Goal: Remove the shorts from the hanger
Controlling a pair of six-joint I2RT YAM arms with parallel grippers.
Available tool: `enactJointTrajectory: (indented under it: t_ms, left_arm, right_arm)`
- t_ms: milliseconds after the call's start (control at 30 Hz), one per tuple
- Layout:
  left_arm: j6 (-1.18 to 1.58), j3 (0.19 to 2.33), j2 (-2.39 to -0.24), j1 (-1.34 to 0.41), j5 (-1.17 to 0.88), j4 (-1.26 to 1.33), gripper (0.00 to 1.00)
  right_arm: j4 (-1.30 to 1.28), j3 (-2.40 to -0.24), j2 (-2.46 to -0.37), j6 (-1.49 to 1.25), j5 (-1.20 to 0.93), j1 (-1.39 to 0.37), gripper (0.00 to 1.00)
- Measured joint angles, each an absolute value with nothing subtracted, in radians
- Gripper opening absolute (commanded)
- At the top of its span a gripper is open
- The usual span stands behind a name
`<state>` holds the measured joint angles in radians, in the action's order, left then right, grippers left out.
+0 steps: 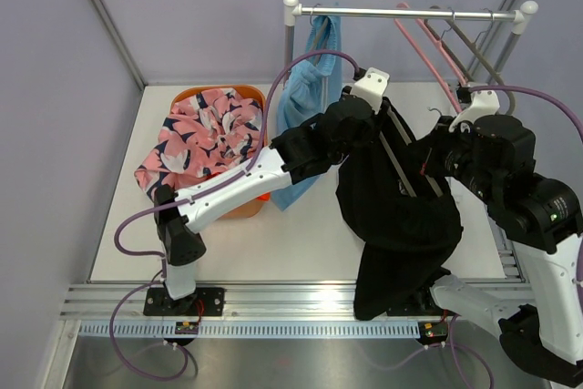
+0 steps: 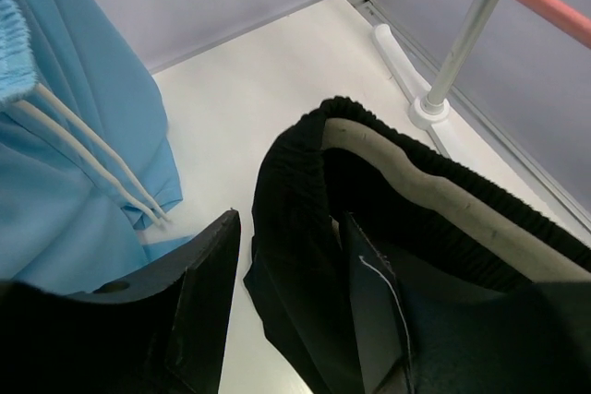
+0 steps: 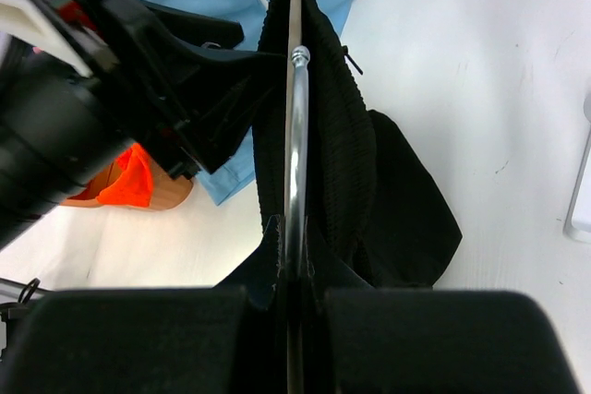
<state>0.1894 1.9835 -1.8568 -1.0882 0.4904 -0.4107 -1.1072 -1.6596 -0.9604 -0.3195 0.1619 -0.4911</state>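
Two arms are sharing this: the right gripper (image 3: 294, 297) is clamping the hanger (image 3: 295, 136), the left gripper (image 2: 291, 223) is closing astride the limp, light black shorts (image 1: 401, 216) draped over that hanger, whose thick elastic waistband (image 2: 305, 145) looks the surest hold.

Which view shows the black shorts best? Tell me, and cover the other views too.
Top external: the black shorts show nearly whole, waistband to hem. Left wrist shows only the elastic waistband close up. Right wrist shows them draped over a metal hanger, with the lower part hidden.
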Motion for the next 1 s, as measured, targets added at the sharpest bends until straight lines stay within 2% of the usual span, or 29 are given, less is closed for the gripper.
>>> enactJointTrajectory:
  t_ms: [100, 167, 300, 333, 433, 767, 1000]
  left_arm:
    - [0.19, 1.983, -1.873, -1.088, 0.482, -0.412, 0.5]
    - [0.19, 1.984, -1.879, -1.088, 0.476, -0.41, 0.47]
    - [0.191, 1.984, -1.881, -1.088, 0.473, -0.411, 0.23]
    - [0.19, 1.984, -1.881, -1.087, 0.473, -0.41, 0.11]
    - [0.181, 1.993, -1.885, -1.077, 0.475, -0.417, 0.0]
    - [0.189, 2.141, -1.954, -0.955, 0.45, -0.424, 0.0]
    - [0.206, 2.121, -1.991, -0.931, 0.389, -0.419, 0.0]
  right_arm:
    - [-1.112, -1.676, -0.961, -0.318, 0.162, -0.491, 0.0]
    - [-1.122, -1.681, -0.961, -0.317, 0.163, -0.491, 0.0]
    - [-1.132, -1.682, -0.962, -0.317, 0.162, -0.491, 0.0]
    - [-1.132, -1.682, -0.961, -0.317, 0.162, -0.491, 0.0]
    - [-1.132, -1.682, -0.959, -0.317, 0.162, -0.491, 0.0]
    - [-1.118, -1.698, -0.944, -0.311, 0.114, -0.491, 0.0]
    - [-1.113, -1.723, -0.936, -0.308, 0.106, -0.491, 0.0]
